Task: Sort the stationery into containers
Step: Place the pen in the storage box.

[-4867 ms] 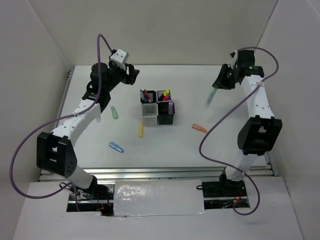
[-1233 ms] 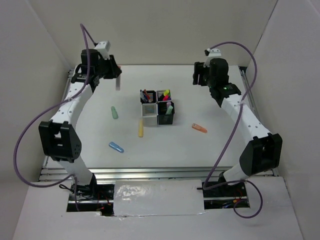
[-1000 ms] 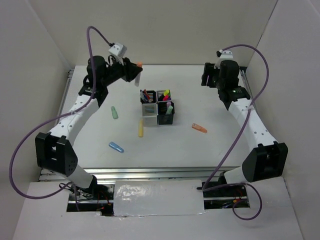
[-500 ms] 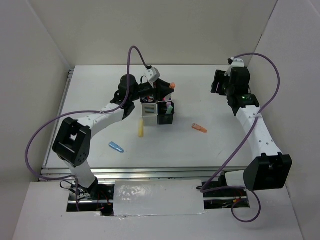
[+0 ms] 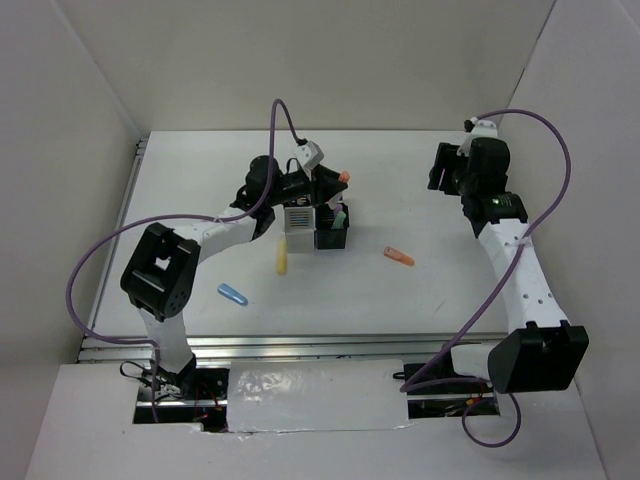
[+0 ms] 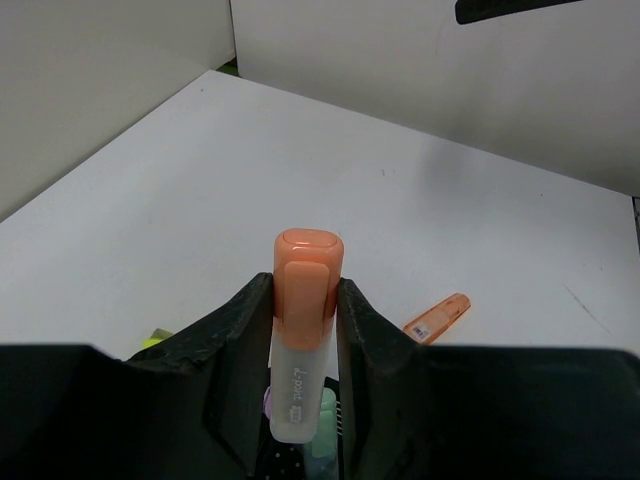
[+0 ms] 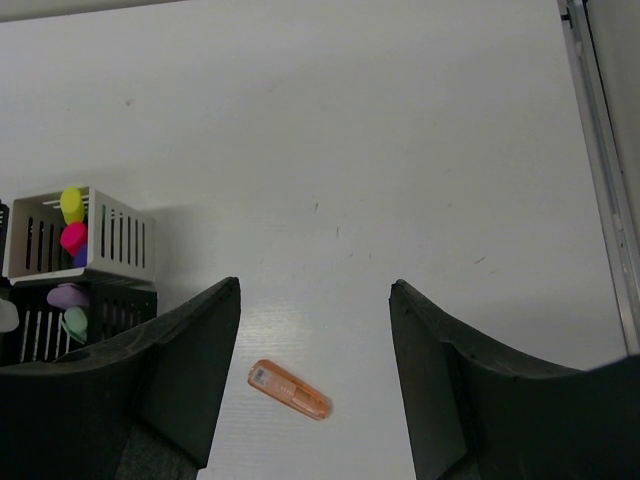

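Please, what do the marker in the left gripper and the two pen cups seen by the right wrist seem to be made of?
Marker in the left gripper: probably plastic, with a frosted translucent barrel and a smooth opaque orange cap. White cup: painted metal or plastic with a matte finish and thin slotted walls; the look leaves it open. Black cup: same slotted build, dark matte.

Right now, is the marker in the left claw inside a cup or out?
Out. The orange-capped translucent marker is clamped in the left claw above the slotted cup block, its lower end visibly outside any cup.
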Controlling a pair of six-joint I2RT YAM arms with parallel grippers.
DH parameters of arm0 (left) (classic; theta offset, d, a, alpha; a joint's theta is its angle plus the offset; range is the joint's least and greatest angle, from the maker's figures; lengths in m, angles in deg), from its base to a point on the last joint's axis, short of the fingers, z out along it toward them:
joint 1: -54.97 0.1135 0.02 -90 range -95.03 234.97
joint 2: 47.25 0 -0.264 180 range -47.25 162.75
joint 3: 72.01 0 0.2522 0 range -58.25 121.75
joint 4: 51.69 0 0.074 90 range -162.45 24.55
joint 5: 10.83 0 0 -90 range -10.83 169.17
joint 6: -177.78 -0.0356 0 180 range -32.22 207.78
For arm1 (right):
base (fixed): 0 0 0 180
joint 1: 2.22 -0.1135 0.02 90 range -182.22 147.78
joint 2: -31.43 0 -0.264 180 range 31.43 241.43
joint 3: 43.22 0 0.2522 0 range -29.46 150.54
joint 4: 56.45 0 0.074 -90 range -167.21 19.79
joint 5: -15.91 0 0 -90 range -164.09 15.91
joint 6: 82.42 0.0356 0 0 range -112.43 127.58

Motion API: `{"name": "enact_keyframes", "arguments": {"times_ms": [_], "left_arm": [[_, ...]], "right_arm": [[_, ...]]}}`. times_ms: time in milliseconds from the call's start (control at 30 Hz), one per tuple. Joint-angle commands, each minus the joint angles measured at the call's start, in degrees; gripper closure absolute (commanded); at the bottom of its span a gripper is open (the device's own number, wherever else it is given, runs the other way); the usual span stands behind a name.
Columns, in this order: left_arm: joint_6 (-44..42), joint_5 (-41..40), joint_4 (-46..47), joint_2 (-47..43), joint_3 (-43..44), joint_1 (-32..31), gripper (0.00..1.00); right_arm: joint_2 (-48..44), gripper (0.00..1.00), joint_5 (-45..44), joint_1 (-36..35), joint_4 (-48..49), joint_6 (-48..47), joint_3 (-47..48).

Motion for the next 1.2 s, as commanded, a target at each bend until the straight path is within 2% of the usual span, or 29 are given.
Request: {"name": "enact_keyframes", "arguments": {"times_ms": [0, 200, 400, 800, 933, 1167], "left_arm": [[-0.29, 0.1, 5.51, 0.3, 0.09, 0.74, 0.91], [-0.29, 1.77, 3.67, 0.66, -0.08, 2.84, 0.86], [-0.47, 3.53, 3.05, -0.22, -2.27, 3.38, 0.75], [1.82, 2.48, 4.98, -2.24, -6.31, 2.15, 0.72], [1.64, 2.21, 4.72, -2.6, -6.94, 1.71, 0.6], [0.85, 2.3, 4.02, -2.77, -7.02, 1.53, 0.47]], "right_arm": [[-1.94, 0.32, 0.6, 0.36, -0.59, 0.12, -0.82], [-2.55, 0.31, 0.95, 0.36, -0.68, -0.14, -1.44], [-2.2, 0.31, 0.95, 0.27, -0.86, -0.05, -1.18], [-1.76, 0.31, 2.25, 0.27, -0.77, 0.3, -1.62], [-1.68, 0.31, 2.27, 0.27, -0.86, 0.13, -1.62], [-1.76, 0.3, 2.53, 0.27, -0.94, -0.22, -1.7]]}}
